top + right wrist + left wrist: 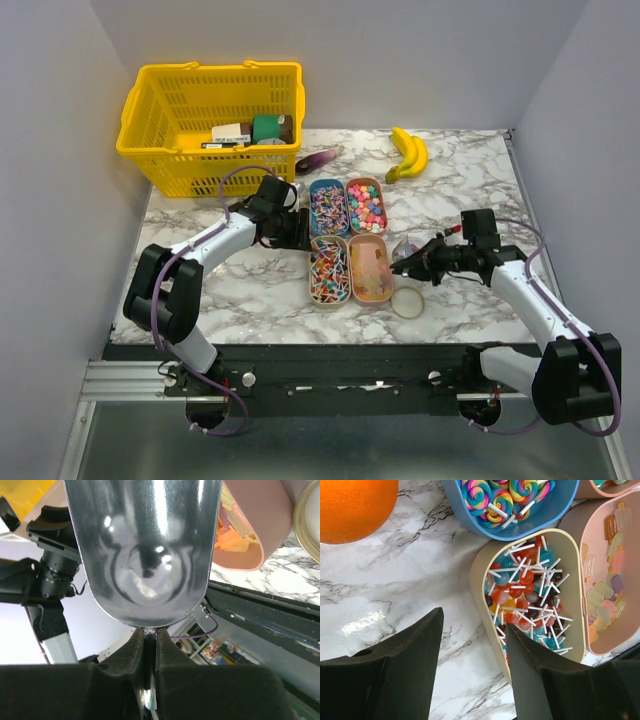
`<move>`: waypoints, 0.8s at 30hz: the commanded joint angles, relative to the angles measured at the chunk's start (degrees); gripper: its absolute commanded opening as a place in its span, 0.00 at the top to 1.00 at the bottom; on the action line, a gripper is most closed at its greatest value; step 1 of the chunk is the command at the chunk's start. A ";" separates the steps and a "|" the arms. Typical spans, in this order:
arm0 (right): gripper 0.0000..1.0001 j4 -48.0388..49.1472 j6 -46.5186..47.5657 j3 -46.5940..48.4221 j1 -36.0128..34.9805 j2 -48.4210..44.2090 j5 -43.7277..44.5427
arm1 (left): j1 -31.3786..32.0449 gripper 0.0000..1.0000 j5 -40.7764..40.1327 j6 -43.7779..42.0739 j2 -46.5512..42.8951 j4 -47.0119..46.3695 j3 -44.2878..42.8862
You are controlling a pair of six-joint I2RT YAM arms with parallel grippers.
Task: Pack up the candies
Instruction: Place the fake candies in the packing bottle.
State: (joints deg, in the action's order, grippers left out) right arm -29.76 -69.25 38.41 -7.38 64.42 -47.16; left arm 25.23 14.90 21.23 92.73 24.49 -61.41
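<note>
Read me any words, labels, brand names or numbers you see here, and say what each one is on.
No text is readable in any view.
Packages in the yellow basket: printed labels, too small and blurred to read.
Candy trays, metal scoop, bananas: no lettering shows.

Robot lab booth: blank walls [350, 60] enclosing a marble-print table [470, 170].

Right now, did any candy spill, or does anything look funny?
Nothing stands out. The candies all sit inside their four trays, which are lined up neatly two by two, and I see none loose on the marble table. The right gripper pinches a shiny scoop by its handle.
</note>
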 commanded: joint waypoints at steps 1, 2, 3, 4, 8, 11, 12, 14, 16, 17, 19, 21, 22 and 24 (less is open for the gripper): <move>0.99 -2.83 7.97 5.78 0.17 1.58 -1.28 | -0.27 0.37 0.22 0.12 0.26 0.21 -0.82; 0.99 -7.29 13.30 9.88 -0.27 2.45 -0.58 | -0.27 0.37 0.22 0.12 0.26 0.12 -0.82; 0.99 -9.51 15.79 11.84 -0.97 4.64 0.48 | -0.27 0.37 0.31 0.21 0.17 0.03 -0.65; 0.99 -11.70 18.17 14.30 -3.06 5.70 2.49 | -0.27 0.37 0.66 0.30 0.17 -0.06 -0.56; 0.99 -19.44 28.36 23.18 -10.71 12.29 6.63 | -0.27 0.37 1.19 0.65 -0.27 -0.41 -0.55; 0.99 -22.26 32.23 29.07 -17.66 17.04 10.68 | -0.27 0.34 1.71 1.00 -1.76 -0.23 -0.82; 0.99 -22.79 32.86 30.65 -19.15 18.27 11.20 | -0.27 0.32 1.80 1.00 -2.28 -0.15 -0.99; 0.99 -23.67 35.05 32.24 -23.11 21.35 12.79 | -0.27 0.28 1.98 0.92 -4.04 -0.15 -1.34; 0.99 -25.34 36.55 34.95 -26.44 23.28 15.76 | -0.27 0.23 2.07 0.92 -5.88 -0.23 -1.52; 0.99 -26.92 37.34 35.85 -27.42 25.21 16.74 | -0.36 0.22 2.24 0.83 -6.50 -0.49 -1.61; 0.99 -28.33 39.28 38.48 -30.05 26.89 19.63 | -0.36 0.20 2.86 1.00 -8.17 -1.28 -1.52; 0.99 -29.56 40.16 39.72 -31.11 28.56 20.70 | -0.36 0.19 4.08 1.44 -9.23 -3.38 -0.82; 0.99 -29.83 40.42 40.07 -32.16 28.91 21.57 | -0.36 0.18 4.78 1.88 -10.19 -4.35 -0.38; 0.99 -30.79 41.30 41.74 -33.05 30.05 22.37 | -0.36 0.17 6.19 2.67 -10.90 -6.98 1.02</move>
State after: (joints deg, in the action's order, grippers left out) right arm -55.86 -32.05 76.38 -38.61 93.12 -29.98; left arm 25.19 16.99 22.52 84.90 22.98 -61.41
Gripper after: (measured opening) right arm 0.153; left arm 0.818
